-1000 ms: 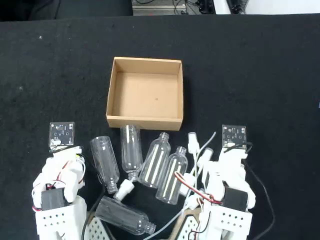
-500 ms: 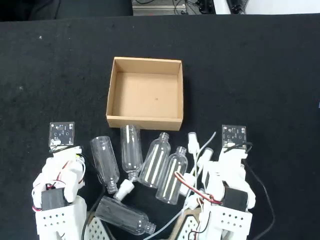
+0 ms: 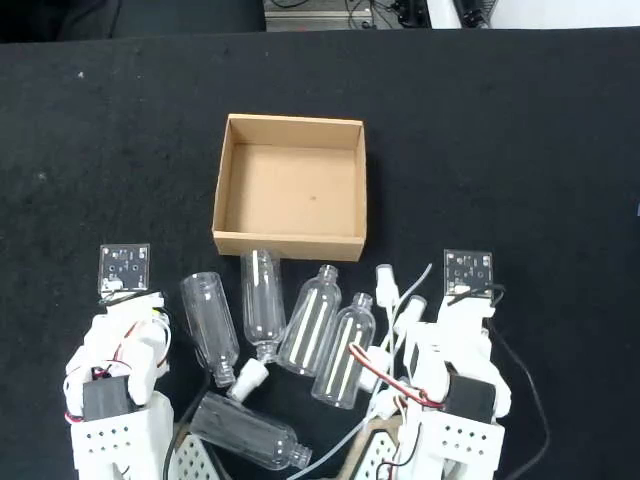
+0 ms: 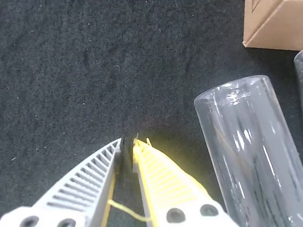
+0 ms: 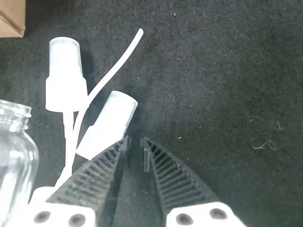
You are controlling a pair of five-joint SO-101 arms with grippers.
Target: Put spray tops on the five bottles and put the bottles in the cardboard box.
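Observation:
The open cardboard box [image 3: 290, 190] sits mid-table with nothing inside. Several clear bottles without tops lie in front of it, among them one [image 3: 210, 325] by the left arm [image 3: 115, 375], one [image 3: 262, 300] touching the box wall, and one [image 3: 245, 430] at the near edge. White spray tops [image 3: 386, 285] [image 3: 410, 312] lie loose beside the right arm [image 3: 455, 375]. My left gripper [image 4: 128, 142] is shut over bare cloth, beside a bottle's base [image 4: 241, 142]. My right gripper [image 5: 135, 142] is shut and holds nothing, its tips right next to a spray top [image 5: 106, 125].
Black cloth [image 3: 520, 150] covers the table, with free room behind and to both sides of the box. Another spray top [image 3: 250, 378] lies between the bottles near the front. Thin dip tubes [image 5: 113, 66] trail from the tops. A box corner [image 4: 274, 23] shows beyond the left gripper.

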